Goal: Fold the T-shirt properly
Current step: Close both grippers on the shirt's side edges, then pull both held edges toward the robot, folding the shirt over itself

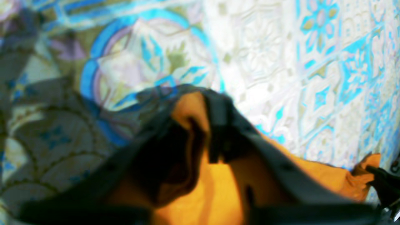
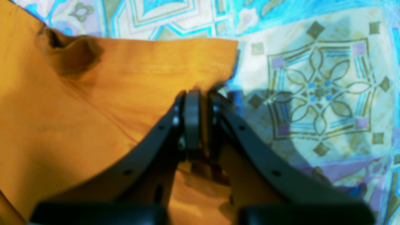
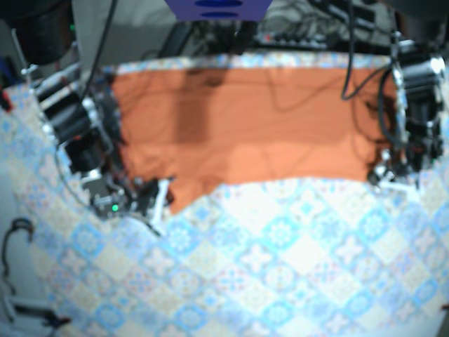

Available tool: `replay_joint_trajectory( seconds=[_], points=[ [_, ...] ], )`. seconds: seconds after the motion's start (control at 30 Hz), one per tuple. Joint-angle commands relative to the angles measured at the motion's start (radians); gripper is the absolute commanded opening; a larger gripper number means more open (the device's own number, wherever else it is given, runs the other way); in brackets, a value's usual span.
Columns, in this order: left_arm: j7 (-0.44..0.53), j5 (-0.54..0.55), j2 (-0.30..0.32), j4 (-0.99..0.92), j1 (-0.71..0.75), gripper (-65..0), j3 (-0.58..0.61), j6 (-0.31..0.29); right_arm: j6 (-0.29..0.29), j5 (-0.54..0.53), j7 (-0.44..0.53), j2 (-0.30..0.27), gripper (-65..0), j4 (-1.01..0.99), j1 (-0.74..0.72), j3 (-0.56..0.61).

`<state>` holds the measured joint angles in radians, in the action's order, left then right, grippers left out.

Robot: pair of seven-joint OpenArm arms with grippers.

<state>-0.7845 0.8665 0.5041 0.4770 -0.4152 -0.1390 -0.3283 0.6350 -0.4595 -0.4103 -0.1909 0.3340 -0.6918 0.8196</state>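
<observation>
Nearest, in the right wrist view, the right claw (image 2: pixel 197 103) is seen squeezed together on the edge of the orange T-shirt (image 2: pixel 93 109), right by a corner of the hem. Only a thin bit of cloth is held there. If that corner is pulled fast, it could be lost from the pinch, and the fold would flop back.

In the left wrist view, the left claw (image 1: pixel 203 106) is still closing on the T-shirt, with a thick bunch of orange cloth between its 2 sides. The picture is blurry, so how many layers are there cannot be told. A lump or a twisted corner could be left in the fold by such a bunched grip.

In the base view, the T-shirt is spread flat across the far half of the bench (image 3: pixel 280 267), with the 2 claws at its near corners, well apart. If 1 corner is carried quicker than the other, a crooked fold would be made. The patterned cover (image 3: pixel 105 281) could be pinched with the shirt and dragged too.

Farther back, wires (image 3: pixel 349 63) are hung above the far edge. An arm could be caught by them if it is moved that way.
</observation>
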Motion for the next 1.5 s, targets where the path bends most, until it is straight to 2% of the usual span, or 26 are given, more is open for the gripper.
replay_joint_trajectory(
  seconds=[0.0, 0.03, 0.27, 0.53, 0.63, 0.73, 0.83, 0.93, 1.13, 1.47],
  points=[
    [-0.025, -0.010, 0.011, 0.007, -0.012, -61.5, 0.002, 0.004, 0.024, 0.037, -0.077, 0.021, -61.1, -0.006, 0.021, 0.007],
    [-0.025, -0.010, 0.011, 0.007, -0.011, -65.0, 0.002, 0.004, 0.024, 0.037, -0.077, 0.021, -61.1, -0.006, 0.021, 0.007],
    [-0.029, -0.010, 0.011, 0.018, 0.002, -65.0, 0.002, 0.004, 0.024, 0.037, -0.077, 0.021, -61.2, -0.006, 0.021, 0.007],
    [-0.039, -0.022, 0.018, 0.133, 0.074, -65.0, 0.002, 0.004, 0.021, 0.037, -0.086, 0.015, -61.4, 0.084, 0.021, 0.007],
    [-0.060, -0.054, 0.037, 0.200, 0.103, -65.0, 0.002, 0.004, 0.021, 0.037, -0.086, 0.014, -64.7, 0.087, 0.022, 0.001],
    [-0.065, -0.083, 0.051, 0.286, 0.144, -65.0, 0.002, 0.004, 0.021, 0.037, -0.081, 0.011, -65.0, 0.089, 0.039, -0.003],
    [-0.074, -0.132, 0.063, 0.365, 0.184, -65.0, 0.002, 0.004, 0.019, 0.035, -0.085, -0.020, -65.0, 0.159, 0.060, -0.004],
    [-0.077, -0.188, 0.081, 0.409, 0.203, -65.0, 0.002, -0.001, -0.020, 0.029, -0.088, -0.071, -65.0, 0.261, 0.079, -0.006],
    [-0.079, -0.198, 0.094, 0.503, 0.264, -65.0, 0.002, -0.001, -0.027, 0.028, -0.086, -0.138, -65.0, 0.351, 0.106, -0.009],
    [-0.079, -0.200, 0.110, 0.619, 0.330, -65.0, 0.002, -0.002, -0.027, 0.035, -0.088, -0.233, -65.0, 0.560, 0.220, -0.222]
  ],
)
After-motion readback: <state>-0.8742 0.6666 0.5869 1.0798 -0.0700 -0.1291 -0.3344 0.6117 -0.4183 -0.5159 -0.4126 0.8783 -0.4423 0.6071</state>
